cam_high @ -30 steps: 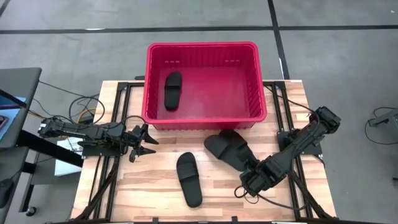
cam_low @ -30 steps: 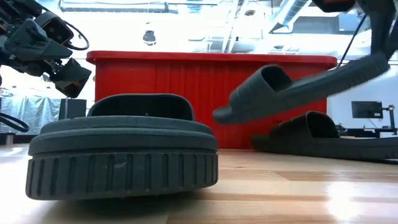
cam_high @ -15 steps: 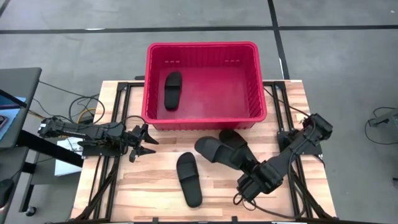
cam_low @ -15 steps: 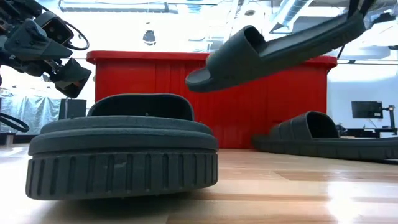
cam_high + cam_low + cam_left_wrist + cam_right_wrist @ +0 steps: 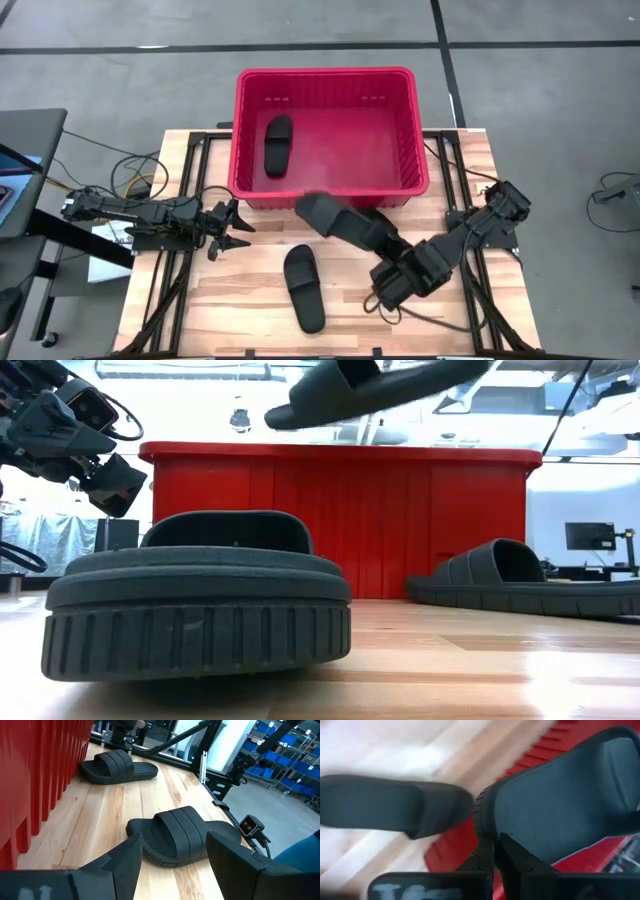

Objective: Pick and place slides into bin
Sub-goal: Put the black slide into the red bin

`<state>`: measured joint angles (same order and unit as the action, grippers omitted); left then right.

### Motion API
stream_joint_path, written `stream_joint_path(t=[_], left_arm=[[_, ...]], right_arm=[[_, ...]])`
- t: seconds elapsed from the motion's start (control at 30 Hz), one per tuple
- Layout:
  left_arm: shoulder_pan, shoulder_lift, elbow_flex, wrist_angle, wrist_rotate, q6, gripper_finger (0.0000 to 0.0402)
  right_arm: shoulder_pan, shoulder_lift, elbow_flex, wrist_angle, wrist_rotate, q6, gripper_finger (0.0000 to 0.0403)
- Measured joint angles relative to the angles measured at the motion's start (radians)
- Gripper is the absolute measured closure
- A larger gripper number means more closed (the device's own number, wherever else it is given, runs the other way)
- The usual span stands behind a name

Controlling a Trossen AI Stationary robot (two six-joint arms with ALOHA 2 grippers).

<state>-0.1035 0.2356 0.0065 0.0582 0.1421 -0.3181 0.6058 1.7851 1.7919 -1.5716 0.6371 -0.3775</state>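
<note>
The red bin [image 5: 415,130] stands at the table's far middle with one black slide [image 5: 278,145] lying flat in it. My right gripper [image 5: 388,250] is shut on a second slide [image 5: 335,218], held in the air just in front of the bin's near wall; in the low view the slide [image 5: 370,382] is above the bin's rim [image 5: 340,455]. A third slide [image 5: 385,222] lies sole down on the table under it. A fourth slide [image 5: 303,288] lies near the table's front. My left gripper [image 5: 238,226] is open and empty at the table's left. My right gripper pinches one end of the slide at its edge [image 5: 487,827] between its two fingers, one on each face. The fingers come from the table's near right, along the slide's length. The slide is lifted clear and reaches out toward the bin, its free end [image 5: 290,412] a little lower.
The left wrist view shows the fourth slide [image 5: 182,837] just ahead of my open left fingers, the third slide [image 5: 117,766] farther off and the bin's ribbed wall [image 5: 35,770] beside them. Bare wood lies at the table's front right [image 5: 450,320].
My right gripper has risen and gone toward the table's left and far edge, toward the bin. The held slide has gone from just above the third slide up to above the bin's rim, its free end leading. The third slide stays on the table.
</note>
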Motion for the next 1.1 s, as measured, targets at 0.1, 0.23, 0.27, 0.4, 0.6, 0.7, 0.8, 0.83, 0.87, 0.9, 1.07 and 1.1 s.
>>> stream_joint_path(t=[0.1, 0.23, 0.27, 0.4, 0.6, 0.7, 0.8, 0.83, 0.87, 0.9, 1.07, 1.1], left_arm=[[0.000, 0.000, 0.000, 0.000, 0.000, 0.000, 0.0191], [0.000, 0.000, 0.000, 0.000, 0.000, 0.000, 0.0191], [0.000, 0.000, 0.000, 0.000, 0.000, 0.000, 0.0191], [0.000, 0.000, 0.000, 0.000, 0.000, 0.000, 0.0191], [0.000, 0.000, 0.000, 0.000, 0.000, 0.000, 0.0191], [0.000, 0.000, 0.000, 0.000, 0.000, 0.000, 0.0191], [0.000, 0.000, 0.000, 0.000, 0.000, 0.000, 0.0191], [0.000, 0.000, 0.000, 0.000, 0.000, 0.000, 0.0191], [0.000, 0.000, 0.000, 0.000, 0.000, 0.000, 0.0191], [0.000, 0.000, 0.000, 0.000, 0.000, 0.000, 0.0191], [0.000, 0.000, 0.000, 0.000, 0.000, 0.000, 0.0191], [0.000, 0.000, 0.000, 0.000, 0.000, 0.000, 0.0191]], right_arm=[[-0.031, 0.000, 0.055, 0.000, 0.054, -0.030, 0.0402], [-0.085, 0.000, 0.140, 0.003, 0.099, -0.050, 0.0402], [-0.101, -0.001, 0.162, 0.008, 0.100, -0.050, 0.0402], [-0.167, -0.001, 0.245, 0.033, 0.127, -0.050, 0.0402], [-0.297, -0.001, 0.334, 0.085, 0.131, -0.044, 0.0402], [-0.368, -0.001, 0.354, 0.121, 0.127, -0.042, 0.0403], [-0.440, -0.001, 0.361, 0.154, 0.120, -0.046, 0.0403], [-0.465, -0.001, 0.361, 0.168, 0.111, -0.048, 0.0403], [-0.491, -0.001, 0.361, 0.179, 0.096, -0.047, 0.0403], [-0.516, 0.000, 0.361, 0.194, 0.080, -0.047, 0.0403], [-0.629, 0.003, 0.361, 0.282, 0.016, -0.069, 0.0403], [-0.647, 0.003, 0.361, 0.307, -0.001, -0.071, 0.0403]])
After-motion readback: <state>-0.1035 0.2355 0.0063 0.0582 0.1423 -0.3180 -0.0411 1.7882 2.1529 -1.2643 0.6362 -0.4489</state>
